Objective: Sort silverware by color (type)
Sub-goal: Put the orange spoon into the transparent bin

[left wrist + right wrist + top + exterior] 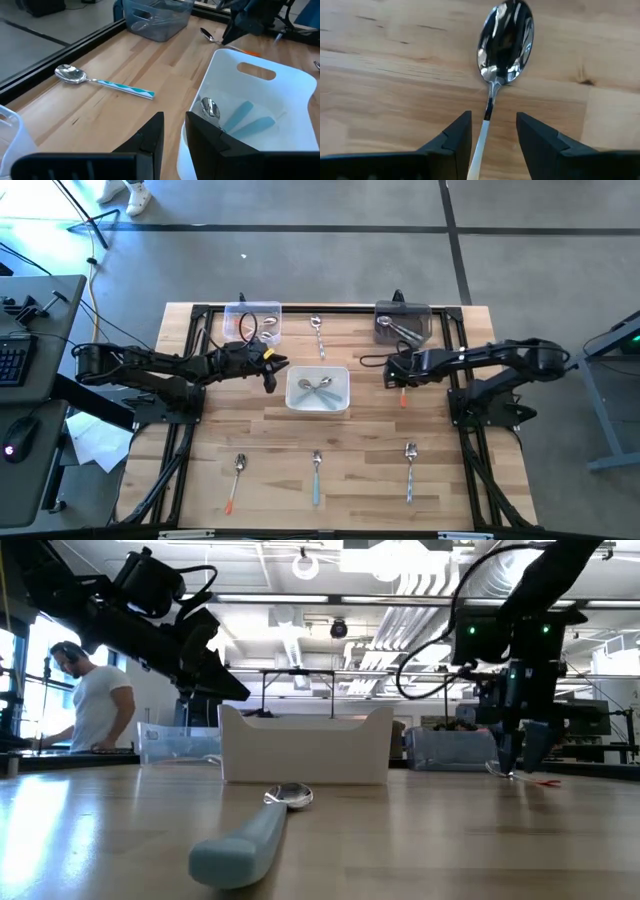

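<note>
We judge the step in hand to be a pick-up on the right side: the right gripper (492, 132) is down over an orange-handled spoon (403, 394) that lies on the table (260, 440), its shiny bowl just beyond the fingertips and its thin neck running back between the two jaws. Those jaws stand apart with the stem in the gap, touching neither side as far as we can see, so nothing is held there yet. The next move, in our reading, calls for closing squarely on the handle (the narrow neck would be easy to let slip) and then carrying the spoon to whichever bin takes orange; which bin that is we cannot tell. The left gripper (172, 132) hangs just above the near rim of the white bin (260, 95), jaws parted by a narrow gap and empty, with two light blue spoons (240, 117) already lying in the bin just ahead of them. A teal-striped spoon (102, 84) lies on the wood well ahead and off to one side of those left jaws, beside a clear bin (253, 321); a grey bin (402, 323) sits beyond the right gripper. Three more spoons (316, 475) wait in a row at the table's near edge, well apart from both grippers.
</note>
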Available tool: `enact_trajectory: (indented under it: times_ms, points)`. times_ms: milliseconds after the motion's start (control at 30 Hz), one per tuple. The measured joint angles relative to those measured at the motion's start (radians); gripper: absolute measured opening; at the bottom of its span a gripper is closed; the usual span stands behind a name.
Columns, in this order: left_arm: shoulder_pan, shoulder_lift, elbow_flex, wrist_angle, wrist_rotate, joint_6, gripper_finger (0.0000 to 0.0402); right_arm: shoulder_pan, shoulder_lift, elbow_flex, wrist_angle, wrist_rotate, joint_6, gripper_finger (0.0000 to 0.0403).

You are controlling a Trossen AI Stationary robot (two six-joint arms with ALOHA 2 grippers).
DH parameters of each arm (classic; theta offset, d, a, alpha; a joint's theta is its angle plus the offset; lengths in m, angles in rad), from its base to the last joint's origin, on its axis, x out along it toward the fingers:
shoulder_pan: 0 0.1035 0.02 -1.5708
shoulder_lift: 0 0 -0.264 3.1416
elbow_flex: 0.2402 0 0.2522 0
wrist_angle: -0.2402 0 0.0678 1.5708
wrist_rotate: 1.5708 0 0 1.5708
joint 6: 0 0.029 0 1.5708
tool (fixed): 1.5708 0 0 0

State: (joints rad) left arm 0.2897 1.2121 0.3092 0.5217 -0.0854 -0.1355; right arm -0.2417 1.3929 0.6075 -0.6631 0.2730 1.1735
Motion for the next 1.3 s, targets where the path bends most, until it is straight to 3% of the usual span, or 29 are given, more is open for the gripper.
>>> enact_trajectory:
  times_ms: [200, 500, 867, 1300]
  points:
    - [0.0, 0.0, 0.0, -0.002, 0.0, 0.0, 0.0069, 0.001, 0.046, 0.001, 0.05, 0.006, 0.008, 0.0114]
    - [-0.001, 0.0, 0.0, 0.0, 0.0, -0.019, 0.0069, 0.001, 0.051, 0.001, 0.094, 0.006, -0.059, 0.0008]
    - [-0.005, 0.0, 0.0, 0.001, 0.048, -0.044, 0.0069, 0.043, -0.027, -0.002, 0.313, 0.11, -0.21, 0.0003]
    - [-0.011, 0.0, 0.0, 0.019, 0.119, -0.046, 0.0069, 0.077, -0.091, -0.002, 0.637, 0.22, -0.576, 0.0001]
